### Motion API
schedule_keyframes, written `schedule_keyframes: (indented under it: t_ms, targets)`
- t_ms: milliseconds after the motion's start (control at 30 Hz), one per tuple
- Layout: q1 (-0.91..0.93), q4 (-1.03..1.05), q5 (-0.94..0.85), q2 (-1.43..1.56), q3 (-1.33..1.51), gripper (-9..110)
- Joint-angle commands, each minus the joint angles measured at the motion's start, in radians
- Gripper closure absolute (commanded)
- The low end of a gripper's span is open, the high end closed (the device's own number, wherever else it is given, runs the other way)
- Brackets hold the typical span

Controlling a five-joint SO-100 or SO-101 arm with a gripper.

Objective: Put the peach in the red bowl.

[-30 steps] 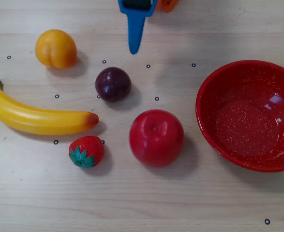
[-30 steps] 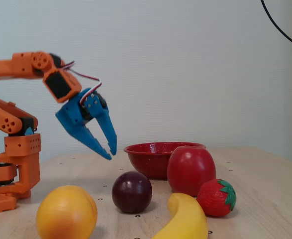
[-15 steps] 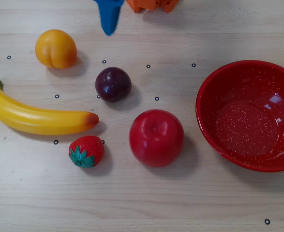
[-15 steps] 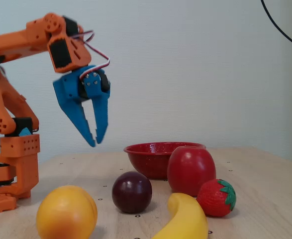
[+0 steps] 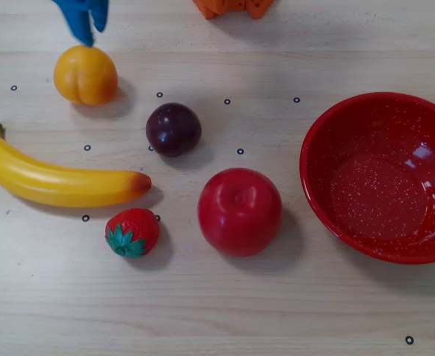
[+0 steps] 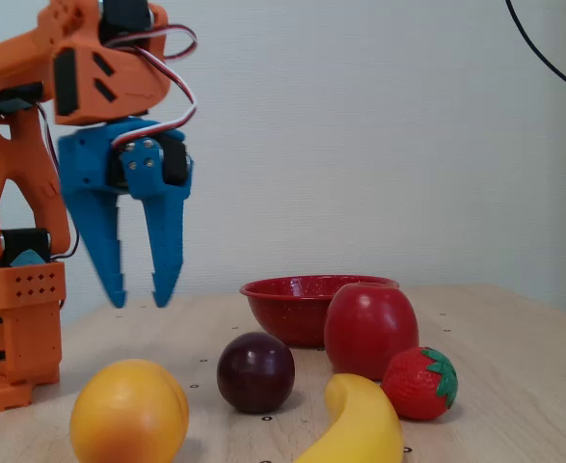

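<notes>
Gripper (image 6: 136, 297) jaws apart, hanging above the peach (image 5: 85, 74) at upper left of overhead view; off-centre descent could nudge the round fruit rolling toward the banana (image 5: 60, 178), away from red bowl (image 5: 380, 176) at right.

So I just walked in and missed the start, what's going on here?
An orange arm holds its blue gripper open and empty, up in the air near the peach. The peach sits on the table, untouched. The red bowl is empty, off to the right in the overhead view, past the plum and apple.
</notes>
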Motion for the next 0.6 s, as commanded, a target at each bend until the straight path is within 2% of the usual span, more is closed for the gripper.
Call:
schedule_keyframes:
  t_ms: [0,200,333,567]
  targets:
    - [-0.048,0.043,0.084,0.009,-0.104,80]
    - [-0.133,0.104,0.279,-0.06,-0.149,65]
    - [-0.176,0.114,0.38,-0.106,-0.16,62]
    - [-0.215,0.017,0.485,-0.178,-0.091,51]
